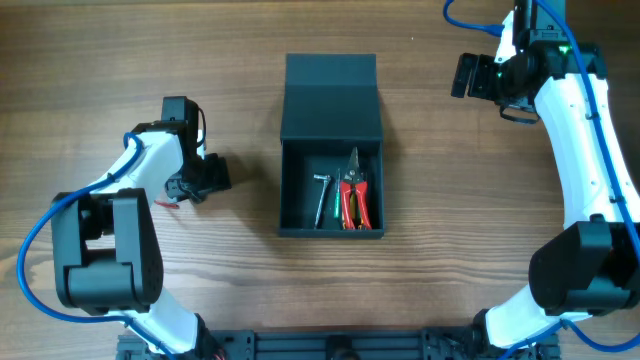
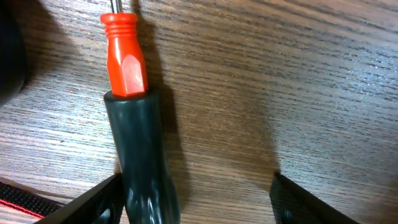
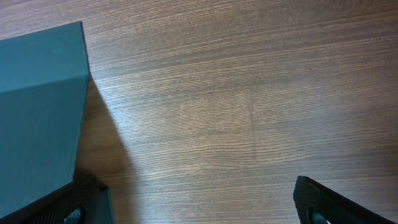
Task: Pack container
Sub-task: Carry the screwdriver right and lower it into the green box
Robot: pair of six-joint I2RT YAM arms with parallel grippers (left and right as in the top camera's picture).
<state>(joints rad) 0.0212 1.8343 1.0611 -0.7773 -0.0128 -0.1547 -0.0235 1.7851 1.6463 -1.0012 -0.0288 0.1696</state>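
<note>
The container [image 1: 331, 100] is a dark teal box in the middle of the table, its flap lid folded back away from me. Red-handled pliers [image 1: 353, 197] and a grey metal tool [image 1: 321, 198] lie inside it. A screwdriver [image 2: 140, 143] with an orange and black handle lies on the wood. My left gripper [image 2: 196, 186] is open and straddles the handle, which lies against the left finger [image 2: 102, 199]. In the overhead view the left gripper [image 1: 213, 176] is left of the box. My right gripper [image 1: 462, 75] is open and holds nothing at the back right, with the container's lid [image 3: 37, 106] at its left.
A small red piece [image 1: 165, 203] shows on the wood beside the left arm. The left arm's base [image 1: 242, 343] and the right arm's base [image 1: 580, 270] stand at the front corners. A dark rail [image 1: 330, 345] runs along the front edge.
</note>
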